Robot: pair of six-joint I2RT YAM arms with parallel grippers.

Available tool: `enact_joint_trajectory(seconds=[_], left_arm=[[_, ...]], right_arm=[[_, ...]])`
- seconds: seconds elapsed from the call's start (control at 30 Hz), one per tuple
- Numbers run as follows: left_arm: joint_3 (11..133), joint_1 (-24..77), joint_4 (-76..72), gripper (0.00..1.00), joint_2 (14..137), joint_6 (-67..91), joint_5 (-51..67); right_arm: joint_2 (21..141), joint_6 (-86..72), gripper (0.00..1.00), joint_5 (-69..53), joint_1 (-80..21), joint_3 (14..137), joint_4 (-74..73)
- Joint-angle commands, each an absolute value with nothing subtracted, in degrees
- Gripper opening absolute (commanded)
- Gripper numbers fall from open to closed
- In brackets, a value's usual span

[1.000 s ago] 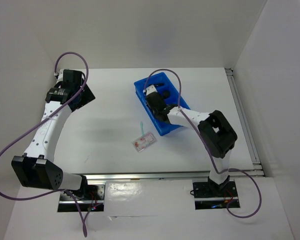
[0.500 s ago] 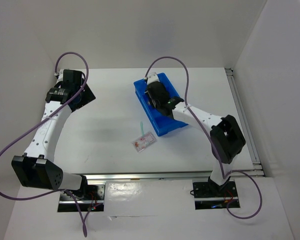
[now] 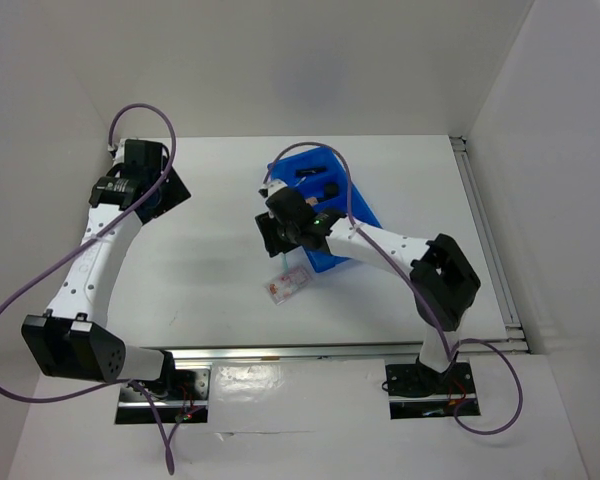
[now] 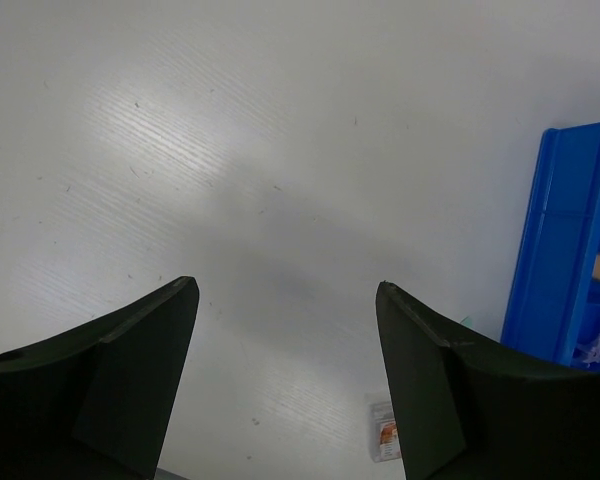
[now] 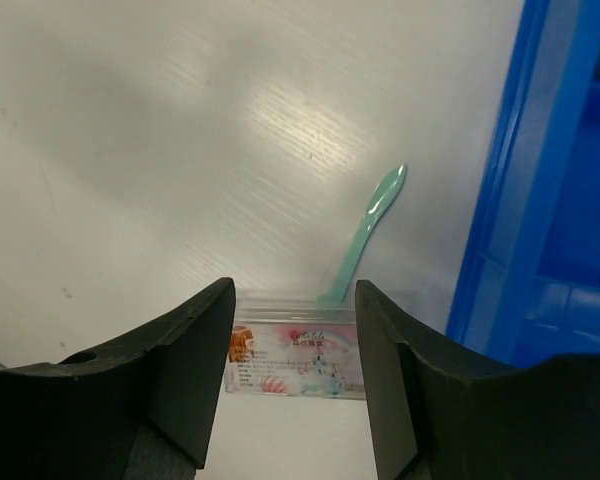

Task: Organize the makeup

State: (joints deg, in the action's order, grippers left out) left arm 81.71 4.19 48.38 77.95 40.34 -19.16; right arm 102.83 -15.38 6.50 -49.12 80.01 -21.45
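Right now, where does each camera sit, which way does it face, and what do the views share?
Top camera: above and behind the bases, facing down on the table; left arm and right arm show whole.
Left wrist: over the table's far left, facing down at the tabletop; the open left gripper shows.
Right wrist: low over the packet and green spatula, facing down; the open right gripper shows.
Shared: all three see the packet and the blue tray.

Bright even light, soft glare on tabletop (image 4: 190,150)
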Motion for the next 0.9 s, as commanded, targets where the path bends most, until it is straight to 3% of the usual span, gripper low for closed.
enact_joint_trajectory(seconds=[0.0,0.27,0.5,0.67,0.87], left_arm=[[81.0,3.9,47.1,0.85,75.7,39.6,-18.8],[80.9,3.9,47.1,0.85,75.1,39.1,-19.3],[80.4,3.9,47.1,0.85,75.1,39.1,-19.3],[80.4,3.9,47.1,0.85,75.1,39.1,-19.3],[80.9,3.9,47.1,0.85,75.1,39.1,-19.3]], right_arm=[[105.4,-19.3,0.59,3.7,-49.0,78.8,-21.7],[114.1,-19.3,0.6,8.1,-50.3,80.8,-23.0],[117.5,-19.3,0.55,9.4,-50.3,81.9,-23.6],[119.6,-19.3,0.42,10.5,-50.3,83.1,-23.6],[120.1,-18.1,0.16,10.5,-50.3,84.6,-23.1]])
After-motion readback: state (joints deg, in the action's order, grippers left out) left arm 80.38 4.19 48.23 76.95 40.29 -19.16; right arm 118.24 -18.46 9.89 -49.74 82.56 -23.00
